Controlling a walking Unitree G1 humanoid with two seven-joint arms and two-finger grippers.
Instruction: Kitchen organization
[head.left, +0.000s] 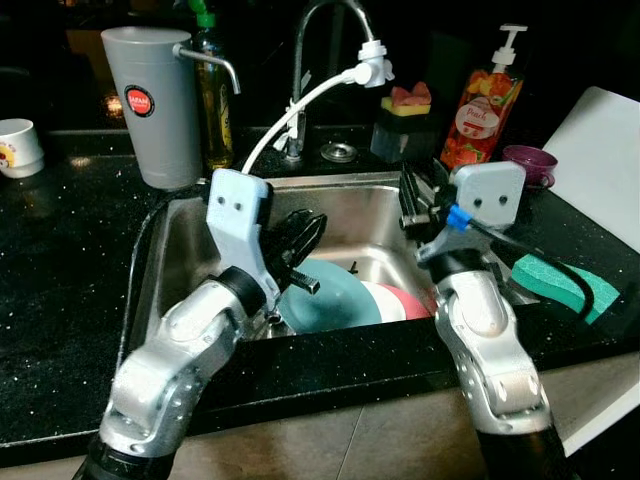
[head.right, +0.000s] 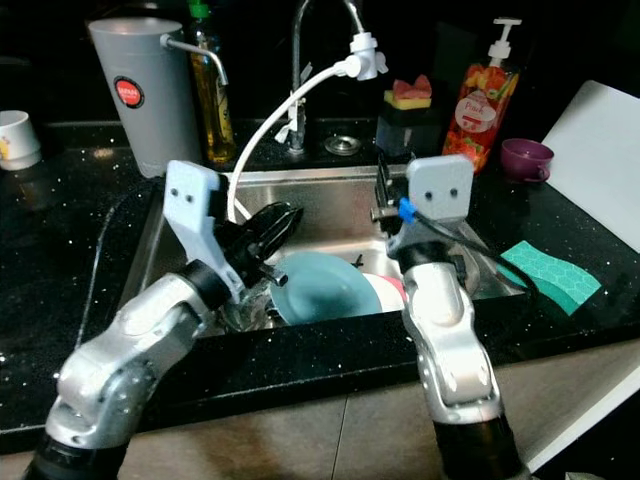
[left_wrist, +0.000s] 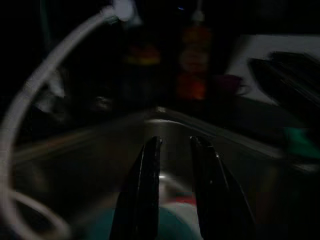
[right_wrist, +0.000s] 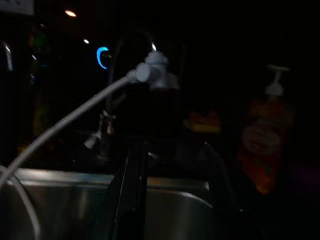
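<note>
A teal plate (head.left: 330, 295) leans in the steel sink (head.left: 180, 240), with a pink plate (head.left: 408, 302) and a white one stacked behind it. My left gripper (head.left: 305, 235) hovers well above the teal plate. Its fingers (left_wrist: 147, 180) are open by a narrow gap with nothing between them. My right gripper (head.left: 415, 195) is over the sink's right side, pointing toward the back wall. It is open and empty, and its fingers (right_wrist: 131, 190) stand wide apart.
A faucet (head.left: 320, 30) with a white hose (head.left: 300, 105) arches over the sink. Behind stand a grey jug (head.left: 155, 105), oil bottle (head.left: 213, 95), sponge holder (head.left: 408, 120) and soap dispenser (head.left: 485, 100). On the right lie a purple cup (head.left: 528, 160), green sponge (head.left: 565, 283) and white board (head.left: 600, 160); a mug (head.left: 20, 147) sits far left.
</note>
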